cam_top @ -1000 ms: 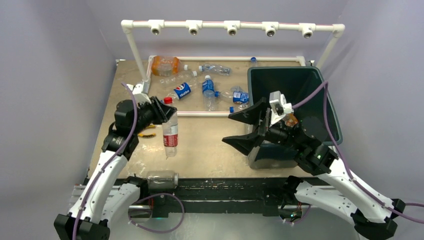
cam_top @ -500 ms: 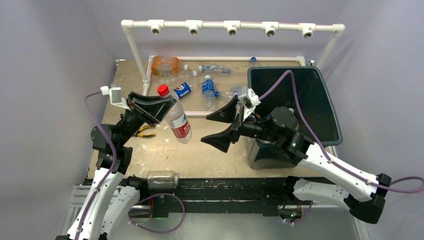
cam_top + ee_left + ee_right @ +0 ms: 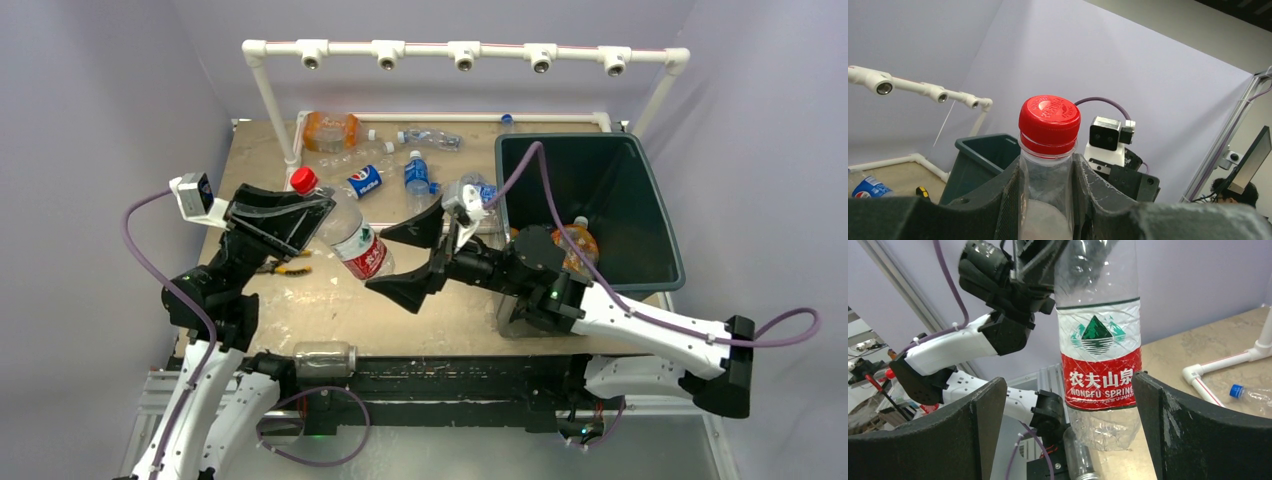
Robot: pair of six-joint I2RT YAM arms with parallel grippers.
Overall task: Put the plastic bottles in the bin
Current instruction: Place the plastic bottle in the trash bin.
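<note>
We see the left jaws clamped on the neck of a red-capped bottle (image 3: 352, 240), holding it tilted in the air above the worktop (image 3: 320, 310). The right jaws stand wide open on either side of its lower end, apparently not touching it. The bin (image 3: 620, 180) stands at right with an orange bottle (image 3: 578, 238) inside.

The bin (image 3: 610, 185) stands on the far right of the table (image 3: 440, 310), with bottles inside it. Left of the bin, loose bottles (image 3: 416, 183) lie within a pipe frame (image 3: 450, 117) at the far edge. Above the table's middle, the left gripper (image 3: 318, 215) clamps a tilted bottle (image 3: 355, 240) by the neck. Its lower end sits between the spread fingers of the right gripper (image 3: 377, 260). A further bottle (image 3: 325, 360) lies at the near edge, by the left arm's base.
</note>
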